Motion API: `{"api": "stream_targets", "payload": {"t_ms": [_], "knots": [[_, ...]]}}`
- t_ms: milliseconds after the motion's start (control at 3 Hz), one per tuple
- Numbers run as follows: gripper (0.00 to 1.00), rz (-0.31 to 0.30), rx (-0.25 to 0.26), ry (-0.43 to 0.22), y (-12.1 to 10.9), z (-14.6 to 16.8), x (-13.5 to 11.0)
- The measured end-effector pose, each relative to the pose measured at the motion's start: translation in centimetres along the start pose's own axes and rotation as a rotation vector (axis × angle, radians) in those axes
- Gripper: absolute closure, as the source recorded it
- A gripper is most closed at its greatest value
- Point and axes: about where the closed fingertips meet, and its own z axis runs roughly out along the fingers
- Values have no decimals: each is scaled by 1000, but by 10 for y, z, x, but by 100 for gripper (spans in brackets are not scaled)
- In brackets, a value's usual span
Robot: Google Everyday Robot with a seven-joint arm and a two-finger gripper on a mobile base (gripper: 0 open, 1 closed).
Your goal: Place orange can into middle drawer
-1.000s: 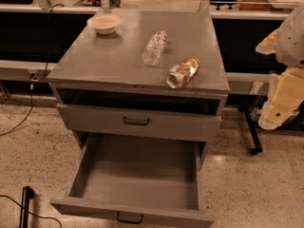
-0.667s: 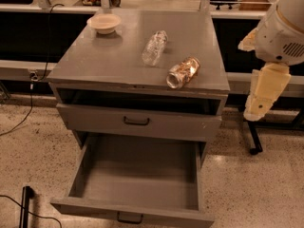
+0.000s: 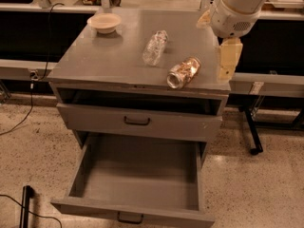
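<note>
Probably light, thin-walled, slick and apt to roll, the orange can (image 3: 184, 72) lies on its side near the front right edge of the worktop (image 3: 104, 56), best pinched gently across mid-body, while the gripper (image 3: 227, 64), wide open, hangs at the worktop's right edge.

You can see a small pale bowl (image 3: 103, 23) at the back left of the grey worktop (image 3: 95, 61), and a clear bottle (image 3: 155, 46) lying on its side near the middle. The end effector (image 3: 226, 74) hangs at the worktop's right edge.
</note>
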Motion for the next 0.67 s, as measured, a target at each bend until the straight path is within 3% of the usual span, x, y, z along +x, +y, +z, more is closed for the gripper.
{"api": "stream_targets", "payload": {"t_ms": [333, 667], "knots": [[0, -151, -6, -52, -42, 31, -9], [0, -265, -60, -141, -55, 73, -21]]}}
